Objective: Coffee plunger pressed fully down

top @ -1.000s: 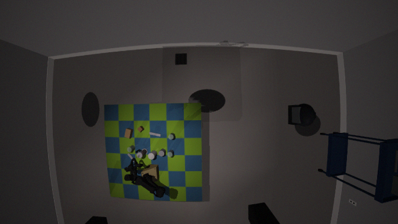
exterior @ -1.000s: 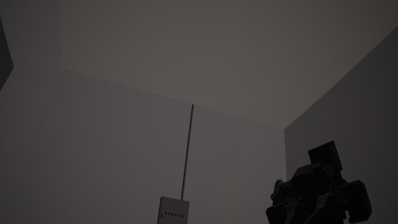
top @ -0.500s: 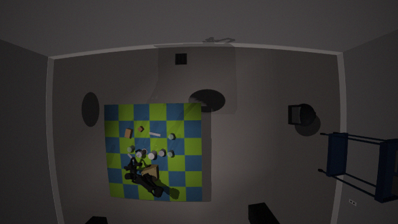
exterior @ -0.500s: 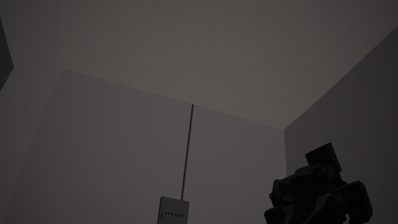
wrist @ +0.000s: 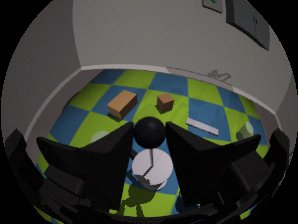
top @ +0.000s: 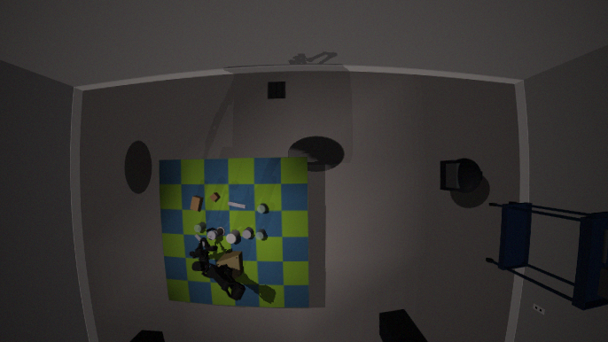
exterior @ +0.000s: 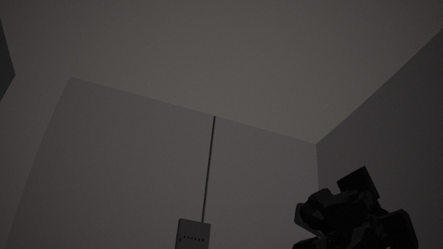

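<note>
The coffee press shows in the wrist view as a round white lid (wrist: 159,172) with a thin rod rising from it to the black ball knob (wrist: 149,133) of the plunger. The press appears upright. In the top view the press (top: 212,235) is a small pale round shape at the front of the arm; its knob cannot be made out there. My gripper (wrist: 149,126) is shut on the plunger knob, with a fingertip on each side of it. The knob stands above the lid with rod showing between them. The press body is mostly hidden below the lid.
A larger brown block (top: 196,203) (wrist: 122,104), a small brown block (top: 214,197) (wrist: 165,102) and a white bar (top: 237,205) (wrist: 202,126) lie beyond the press. A white cylinder (top: 232,238) and several other cylinders stand nearby. A tan box (top: 235,261) sits beside the arm.
</note>
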{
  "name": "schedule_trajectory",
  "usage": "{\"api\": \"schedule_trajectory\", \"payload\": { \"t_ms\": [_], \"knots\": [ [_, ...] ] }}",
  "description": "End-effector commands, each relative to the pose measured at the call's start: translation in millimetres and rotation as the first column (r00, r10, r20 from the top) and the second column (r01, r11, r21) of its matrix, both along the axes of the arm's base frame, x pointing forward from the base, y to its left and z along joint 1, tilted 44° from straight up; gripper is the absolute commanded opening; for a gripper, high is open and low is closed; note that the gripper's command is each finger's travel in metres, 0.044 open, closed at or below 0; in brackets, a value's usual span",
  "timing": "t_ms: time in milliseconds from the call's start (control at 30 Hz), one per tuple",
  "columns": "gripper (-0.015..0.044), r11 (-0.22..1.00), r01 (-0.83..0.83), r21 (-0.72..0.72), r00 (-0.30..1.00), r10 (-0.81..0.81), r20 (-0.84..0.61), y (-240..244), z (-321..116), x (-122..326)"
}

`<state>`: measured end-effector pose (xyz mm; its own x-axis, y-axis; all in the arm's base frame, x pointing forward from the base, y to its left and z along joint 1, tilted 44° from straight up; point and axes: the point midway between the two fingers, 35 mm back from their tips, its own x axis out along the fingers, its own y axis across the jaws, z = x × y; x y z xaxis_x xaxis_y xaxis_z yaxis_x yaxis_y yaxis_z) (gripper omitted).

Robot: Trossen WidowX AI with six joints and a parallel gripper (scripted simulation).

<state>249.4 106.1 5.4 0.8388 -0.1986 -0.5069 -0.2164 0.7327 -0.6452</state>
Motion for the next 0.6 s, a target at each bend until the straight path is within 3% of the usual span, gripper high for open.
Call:
{"api": "schedule_trajectory", "payload": {
  "t_ms": [0,567],
  "knots": [
    [0.0118,1.0,0.005,-0.03,0.999,-0.007,-0.046,-14.4,-17.1,-7.0],
    [0.0118,1.0,0.003,-0.031,0.999,-0.005,-0.044,-32.0,-39.7,-2.6]
  ]
}}
